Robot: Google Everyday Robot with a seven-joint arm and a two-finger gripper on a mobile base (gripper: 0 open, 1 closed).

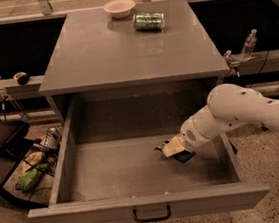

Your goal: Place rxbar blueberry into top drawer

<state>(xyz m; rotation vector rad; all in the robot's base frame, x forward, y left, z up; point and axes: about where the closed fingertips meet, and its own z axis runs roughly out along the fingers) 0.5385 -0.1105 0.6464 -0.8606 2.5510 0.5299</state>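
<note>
The top drawer (pixel 141 211) is pulled fully open, with its small black handle (pixel 152 214) on the front panel. My gripper (pixel 170 148) reaches in from the right on the white arm (pixel 240 112) and is low over the right part of the drawer floor. A dark navy-blue piece, the rxbar blueberry (pixel 184 156), shows right under the gripper, at or just above the floor. Most of the bar is hidden by the gripper.
A green soda can (pixel 149 21) lies on its side on the cabinet top (pixel 122 50), next to a small white bowl (pixel 119 7). A water bottle (pixel 248 44) stands on the ledge to the right. Bags and clutter (pixel 33 168) lie on the floor to the left.
</note>
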